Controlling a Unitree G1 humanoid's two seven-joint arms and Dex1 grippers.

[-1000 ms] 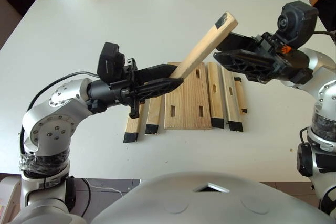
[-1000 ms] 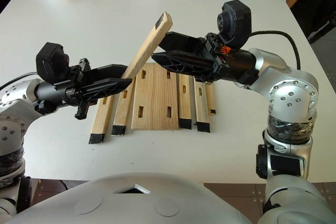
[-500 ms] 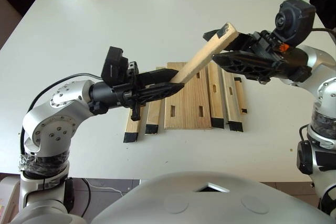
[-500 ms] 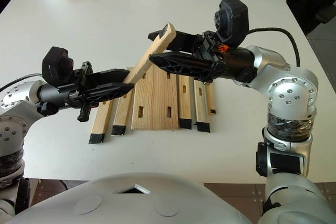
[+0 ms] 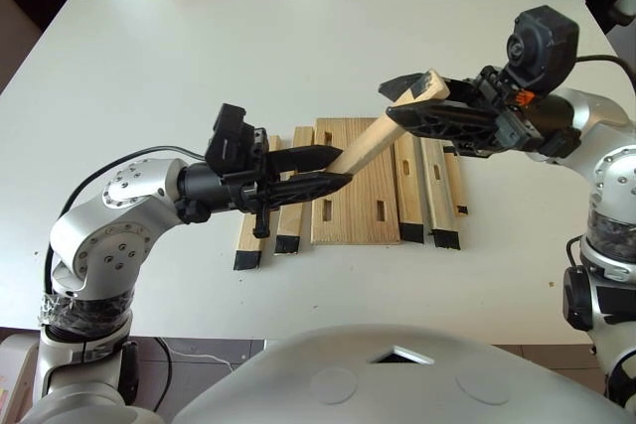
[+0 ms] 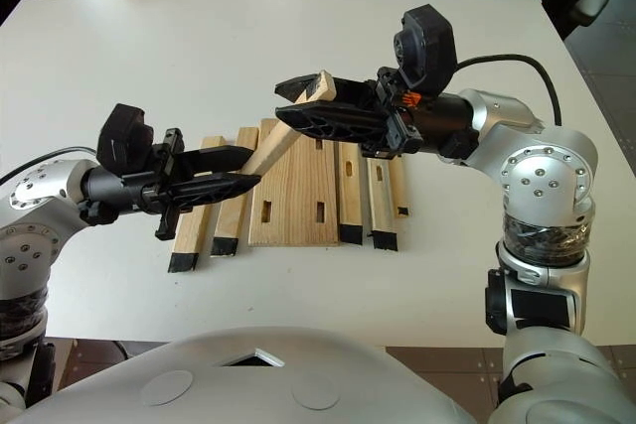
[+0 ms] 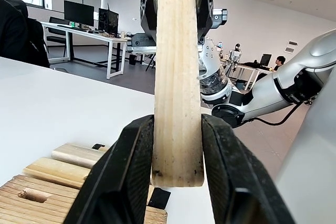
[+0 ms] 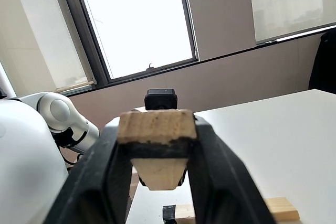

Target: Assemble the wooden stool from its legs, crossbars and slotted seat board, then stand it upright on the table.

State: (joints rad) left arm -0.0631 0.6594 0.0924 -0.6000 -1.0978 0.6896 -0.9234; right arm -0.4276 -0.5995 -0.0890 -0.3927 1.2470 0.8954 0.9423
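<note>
Wood, pale and plain, made the stool crossbar (image 5: 383, 128). It hung tilted in the air at the middle of the frame, above the slotted seat board (image 5: 353, 225). The left arm sat at the lower left, bent at the elbow, and pointed toward the middle. The left gripper (image 5: 346, 163) was closed tight on the low end of the crossbar, with one finger pressed on each side. The right arm sat at the right edge and pointed left. The right gripper (image 5: 388, 102) squeezed the high end of the crossbar, the end with the black tip. The seat board lay flat on the white table (image 5: 149, 67). Two left sticks (image 5: 290, 225) lay just beside one edge of it. Three right sticks (image 5: 409, 201) lay just beside the other edge.
</note>
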